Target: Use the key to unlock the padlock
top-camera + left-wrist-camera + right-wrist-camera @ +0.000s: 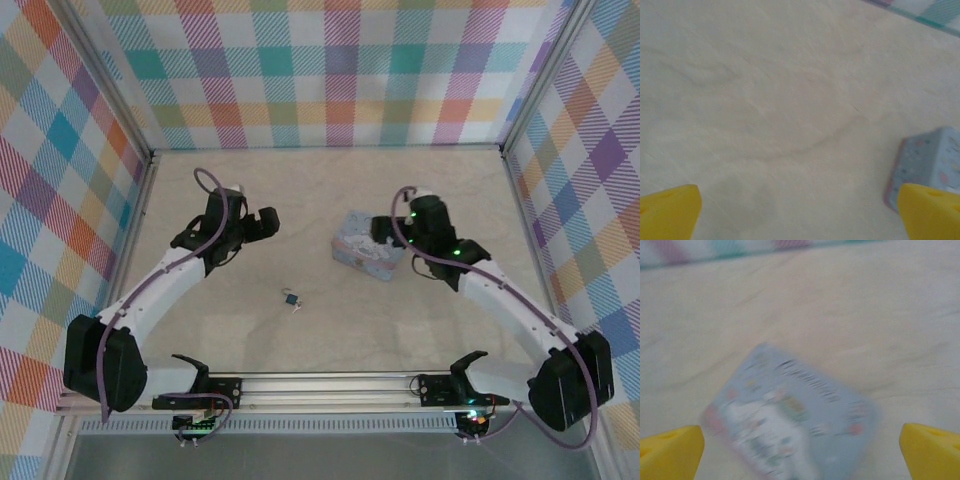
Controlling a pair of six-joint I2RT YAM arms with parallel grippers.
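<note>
The left gripper [800, 215] stands with its jaws wide: in its wrist view the two yellow fingertips [667, 212] sit at opposite bottom corners with only bare table [790, 100] between them, and nothing is held. A corner of the box [932, 160] shows just beyond the right-hand fingertip, apart from it. The right gripper [800, 455] is spread just as wide, its yellow fingertips [932, 450] at the two bottom corners of its own view. The pale blue printed box [790, 420] lies tilted and blurred between and below them, with neither fingertip touching it. How far above the box the jaws hang cannot be told. From above, the left gripper [264, 221] is over the left middle of the table, pointing right. The right gripper [384, 229] is at the far right edge of the box [362, 250], pointing left. The two grippers face each other across open table. The padlock [290, 297] lies flat on the table nearer the arm bases, about midway between the arms, well apart from both grippers and nearer than the box and to its left. The key [298, 307] is just beside the padlock on its near right side. Whether it is seated in the lock is too small to tell. Plaid walls [340, 70] close in the table on three sides.
</note>
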